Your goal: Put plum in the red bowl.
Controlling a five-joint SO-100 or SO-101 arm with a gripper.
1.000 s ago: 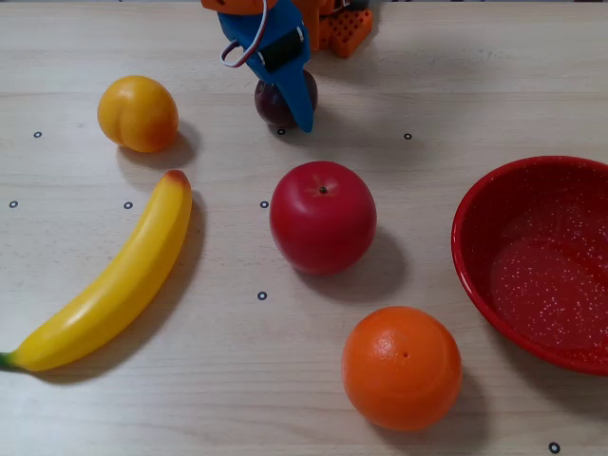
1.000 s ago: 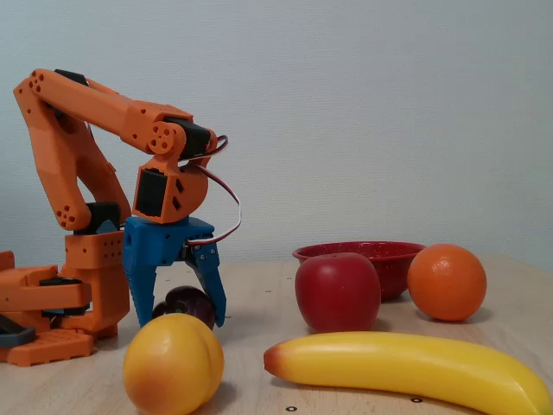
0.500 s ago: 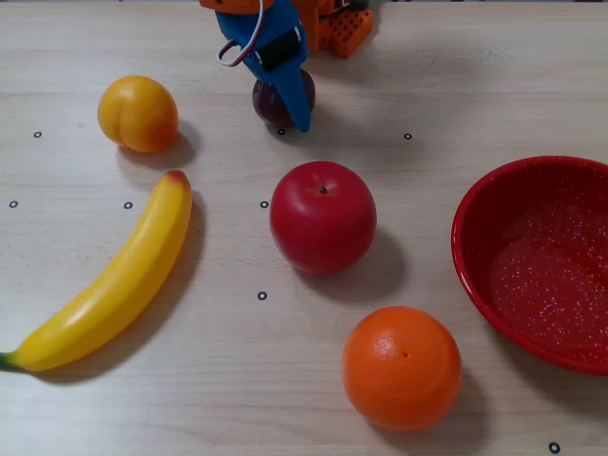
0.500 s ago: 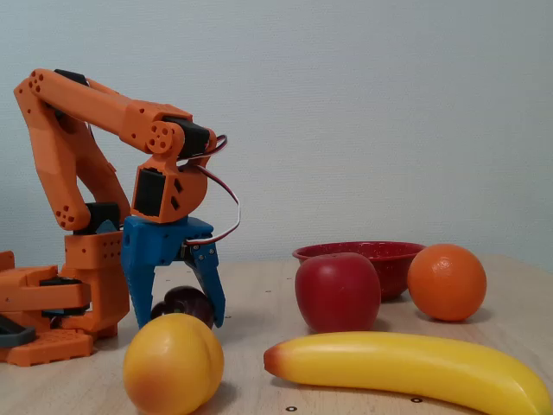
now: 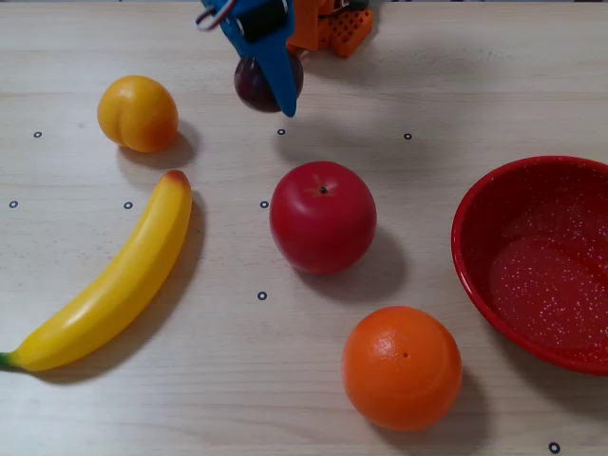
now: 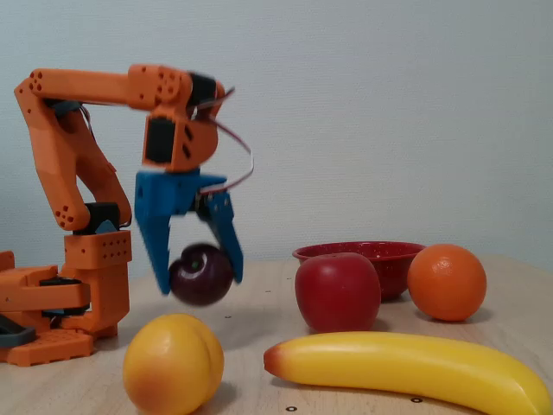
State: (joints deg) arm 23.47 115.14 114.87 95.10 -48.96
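Nearest the camera in the fixed view, a yellow-orange peach [image 6: 173, 364] and a banana [image 6: 406, 369] are seen lying on the desk [image 6: 259, 320]. Behind them the orange arm [image 6: 82, 186] is seen rising from its base at the left, folded forward at the elbow, with the wrist turned downward so that the blue jaws [image 6: 200, 275] point toward the desk. The jaws are closed part-way round the plum [image 6: 200, 275], one finger [image 6: 156, 251] on each side of it, and the plum is held clear of the desk surface. In the overhead view the plum [image 5: 256, 85] is found near the top edge, partly covered by a blue finger [image 5: 275, 66], above the apple [image 5: 323, 217] and well apart from the red bowl [image 5: 539, 261] at the right edge. One of each thing is counted: one plum, one apple, one orange [image 5: 402, 368], one peach, one banana and one red bowl. The plum is seen as small, round, dark purple-maroon and glossy, with a crease down its face. The red bowl is seen as glossy, with fine white speckles inside, and nothing is seen lying in the part of it that shows.
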